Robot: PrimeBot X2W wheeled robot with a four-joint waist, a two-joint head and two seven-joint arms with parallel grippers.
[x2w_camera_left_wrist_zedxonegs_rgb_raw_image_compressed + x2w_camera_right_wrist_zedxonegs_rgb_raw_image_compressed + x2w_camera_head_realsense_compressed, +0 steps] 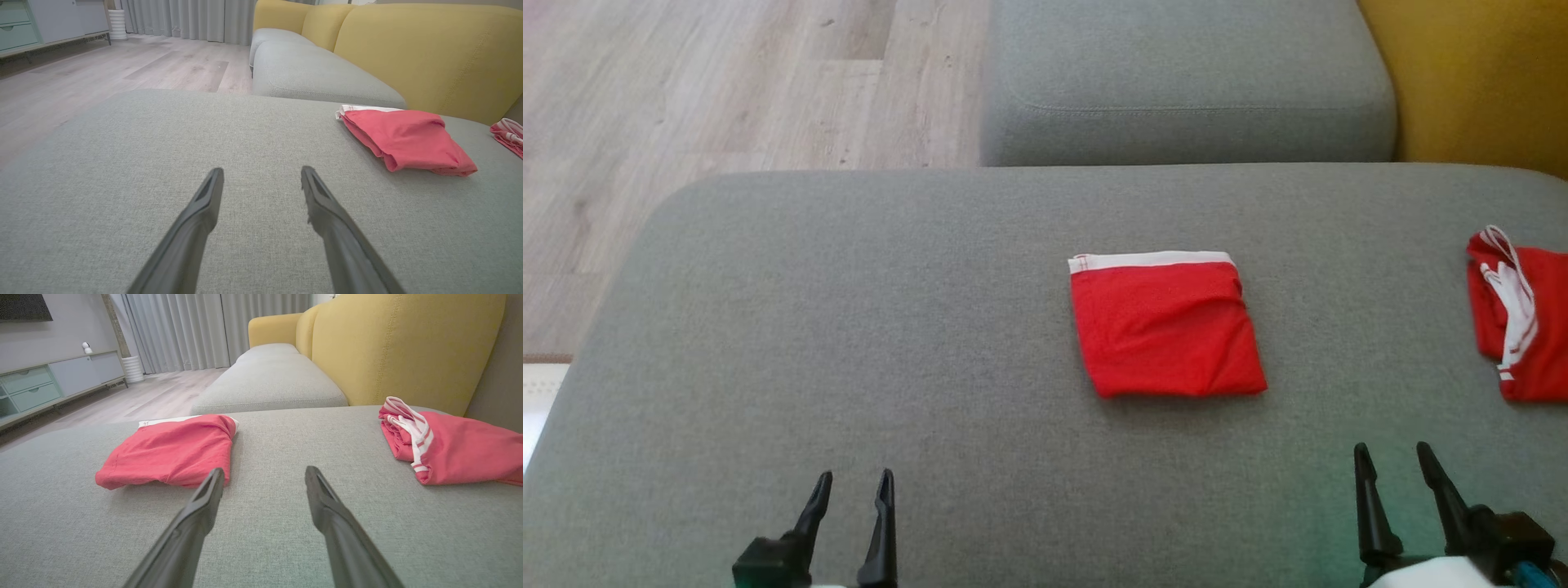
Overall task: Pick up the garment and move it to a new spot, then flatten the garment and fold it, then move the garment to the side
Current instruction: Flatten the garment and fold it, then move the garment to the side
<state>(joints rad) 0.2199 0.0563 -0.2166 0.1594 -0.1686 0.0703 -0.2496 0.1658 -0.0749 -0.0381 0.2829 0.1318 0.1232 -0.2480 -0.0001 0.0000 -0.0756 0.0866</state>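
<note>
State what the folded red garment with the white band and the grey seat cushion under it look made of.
Folded red garment with white band: soft, matte knit fabric, possibly cotton jersey or mesh; it creases limply and shows a fine texture. Grey seat cushion: matte woven upholstery cloth with a visible flecked weave; likely padded, judging by its rounded edges.

We see two slim black fingers on the left gripper [856, 475], each tapering to a point from a blocky black base. The right gripper [1391, 447] is built the same, with a white casing [1413, 576] beneath it and a small blue part [1531, 576] beside it. Close up, the fingers [327, 212] look matte dark grey — a shallow recess near each tip
</note>
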